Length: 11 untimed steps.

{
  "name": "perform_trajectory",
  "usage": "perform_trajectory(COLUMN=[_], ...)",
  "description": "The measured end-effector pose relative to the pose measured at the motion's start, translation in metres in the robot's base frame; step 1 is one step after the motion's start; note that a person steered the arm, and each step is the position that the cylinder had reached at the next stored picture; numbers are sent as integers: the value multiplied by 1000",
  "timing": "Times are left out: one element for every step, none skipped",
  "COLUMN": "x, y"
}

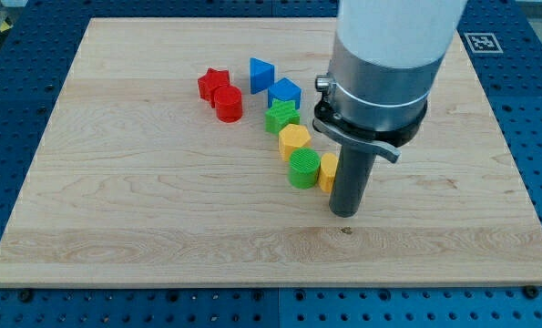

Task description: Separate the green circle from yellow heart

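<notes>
The green circle (pixel 303 169) lies near the board's middle. The yellow heart (pixel 328 171) touches its right side and is partly hidden behind the rod. My tip (pixel 344 213) rests on the board just right of and below the yellow heart, close to it. The arm's wide grey body hides the board above the rod.
A yellow hexagon (pixel 293 139) touches the green circle's upper left, with a green star (pixel 281 116) above it. A blue block (pixel 284 91) and a blue triangle (pixel 261 73) lie further up. A red star (pixel 212 84) and a red cylinder (pixel 228 104) sit to the left on the wooden board (pixel 116 210).
</notes>
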<state>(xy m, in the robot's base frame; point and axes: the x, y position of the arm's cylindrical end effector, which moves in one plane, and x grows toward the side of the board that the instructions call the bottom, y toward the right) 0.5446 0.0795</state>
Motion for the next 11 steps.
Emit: perform_trajectory(x=[0, -7, -27, -46, -60, -76, -80, -86, -91, -70, -39], y=[-20, -32, -27, -28, -28, -30, -49, -76, -82, -82, -106])
